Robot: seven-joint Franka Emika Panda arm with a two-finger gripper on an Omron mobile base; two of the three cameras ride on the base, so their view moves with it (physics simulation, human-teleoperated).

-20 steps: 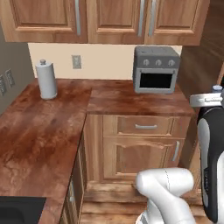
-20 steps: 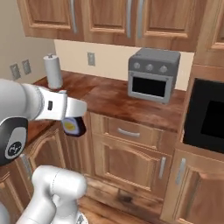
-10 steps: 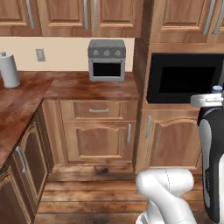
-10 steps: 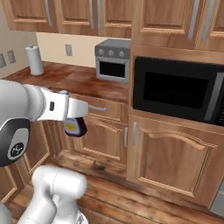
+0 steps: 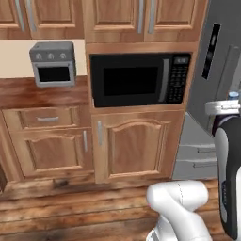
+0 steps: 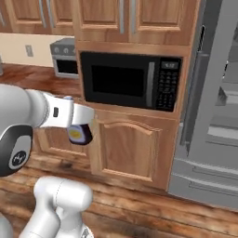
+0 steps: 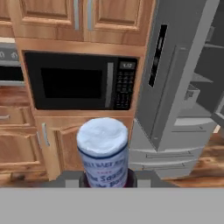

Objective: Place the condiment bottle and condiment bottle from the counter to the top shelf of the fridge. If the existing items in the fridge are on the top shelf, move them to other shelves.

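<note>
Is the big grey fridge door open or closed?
Open. The fridge door is swung out, and grey shelves show inside behind it.

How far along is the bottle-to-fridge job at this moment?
Done: one condiment bottle is off the counter. In hand: the gripper holds it, facing the microwave, with the fridge open at right. Left: shelving it on the top shelf; the second bottle isn't settled here.

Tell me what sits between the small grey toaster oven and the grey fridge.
In the left base view, the black microwave, built into the wooden cabinets, stands between the toaster oven on the counter and the fridge. The right base view shows the same.
</note>
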